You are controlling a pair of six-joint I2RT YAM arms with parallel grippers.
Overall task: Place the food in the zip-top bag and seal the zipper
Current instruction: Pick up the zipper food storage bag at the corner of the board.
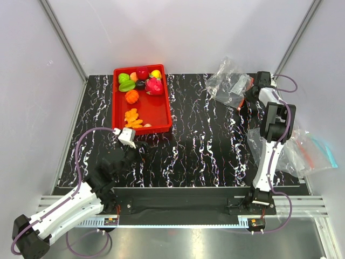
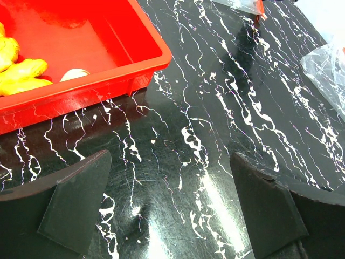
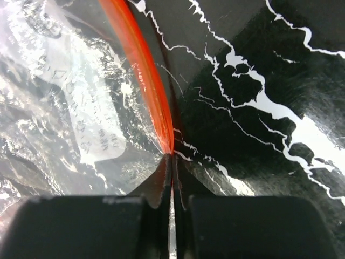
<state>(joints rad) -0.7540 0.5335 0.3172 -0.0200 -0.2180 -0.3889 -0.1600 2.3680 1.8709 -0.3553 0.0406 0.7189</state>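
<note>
Right wrist view: right claw (image 3: 172,161) clamps the zipper (image 3: 144,81) end; left claw (image 2: 170,178) gapes wide.

The food (image 1: 132,96), small glossy toys in green, red, yellow, magenta and orange, lies in a red tray (image 1: 115,102) at far left. The clear bag (image 1: 226,81) lies crumpled at far right. One end of its orange zipper (image 3: 141,65) is pinched in the right gripper (image 3: 172,157).

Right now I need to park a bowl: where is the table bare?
Bare between the red tray and the right arm, to the near edge. Crowded far right: right tool pinching the zip-top bag, a second bag beside the arm.
</note>
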